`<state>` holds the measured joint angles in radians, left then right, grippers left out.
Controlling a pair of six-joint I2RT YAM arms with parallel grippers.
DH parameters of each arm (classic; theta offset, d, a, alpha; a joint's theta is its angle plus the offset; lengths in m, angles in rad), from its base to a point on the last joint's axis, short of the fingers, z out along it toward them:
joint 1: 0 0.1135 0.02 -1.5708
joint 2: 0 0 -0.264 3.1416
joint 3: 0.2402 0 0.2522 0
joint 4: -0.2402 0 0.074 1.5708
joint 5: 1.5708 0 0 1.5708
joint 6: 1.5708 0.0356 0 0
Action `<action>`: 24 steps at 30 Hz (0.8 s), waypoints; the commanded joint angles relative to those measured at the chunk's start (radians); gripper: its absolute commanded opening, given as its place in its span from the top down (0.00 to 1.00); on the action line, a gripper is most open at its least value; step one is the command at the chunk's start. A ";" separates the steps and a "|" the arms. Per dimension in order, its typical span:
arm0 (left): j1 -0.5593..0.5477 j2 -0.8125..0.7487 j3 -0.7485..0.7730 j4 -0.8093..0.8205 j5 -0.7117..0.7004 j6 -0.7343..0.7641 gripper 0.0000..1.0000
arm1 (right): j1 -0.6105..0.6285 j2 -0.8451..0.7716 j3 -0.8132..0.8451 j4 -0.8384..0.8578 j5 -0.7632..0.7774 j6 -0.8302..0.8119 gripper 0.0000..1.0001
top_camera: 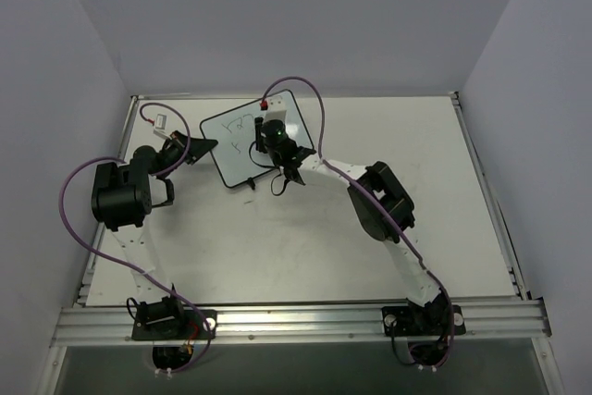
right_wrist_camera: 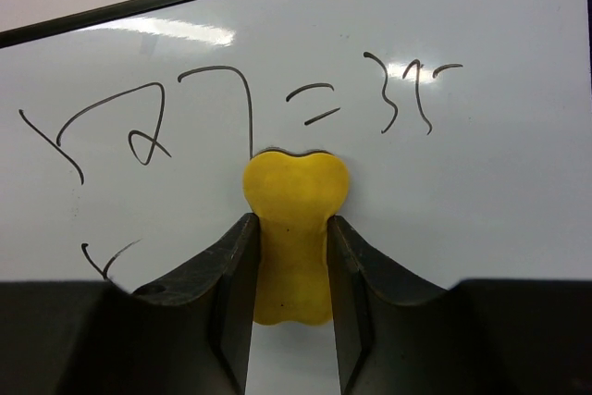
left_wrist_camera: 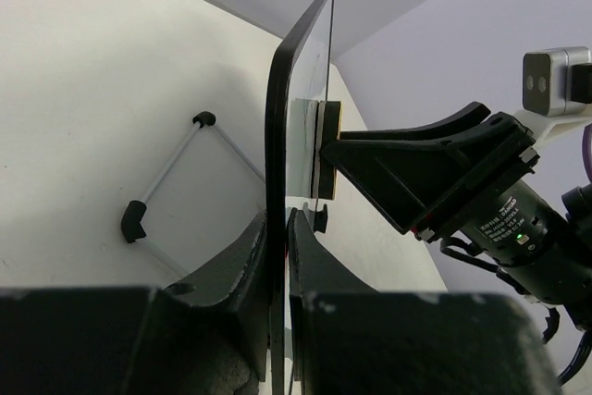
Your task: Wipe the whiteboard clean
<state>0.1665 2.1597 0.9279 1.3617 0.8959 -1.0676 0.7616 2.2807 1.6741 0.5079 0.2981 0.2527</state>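
The whiteboard (top_camera: 242,136) is held tilted up off the table, with dark handwritten marks (right_wrist_camera: 222,108) on its white face (right_wrist_camera: 481,191). My left gripper (top_camera: 210,146) is shut on the board's black-framed edge (left_wrist_camera: 276,136); its jaws pinch the frame from both sides (left_wrist_camera: 277,252). My right gripper (right_wrist_camera: 291,228) is shut on a yellow eraser (right_wrist_camera: 294,210). The eraser's flat side is pressed against the board just below the writing. In the left wrist view the eraser (left_wrist_camera: 330,150) and the right gripper's fingers (left_wrist_camera: 407,168) touch the board's face from the right. From above, the right gripper (top_camera: 264,139) hides the eraser.
A thin wire stand with black end caps (left_wrist_camera: 171,178) lies on the white table (top_camera: 324,238) behind the board. Purple cables (top_camera: 314,104) loop over both arms. Grey walls close in the table at the back and sides; a metal rail (top_camera: 305,321) runs along the near edge.
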 commanded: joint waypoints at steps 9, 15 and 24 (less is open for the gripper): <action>-0.015 -0.023 -0.008 0.223 0.014 0.041 0.98 | 0.131 0.069 0.075 -0.046 -0.020 -0.043 1.00; -0.016 -0.023 -0.008 0.223 0.014 0.041 0.98 | 0.168 0.080 0.081 -0.042 -0.034 -0.041 1.00; -0.016 -0.026 -0.009 0.221 0.014 0.041 0.98 | 0.102 0.077 0.075 -0.065 -0.005 -0.033 1.00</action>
<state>0.1669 2.1597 0.9279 1.3582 0.8913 -1.0592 0.9226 2.3394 1.7378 0.4824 0.2855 0.2146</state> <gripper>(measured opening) 0.168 0.284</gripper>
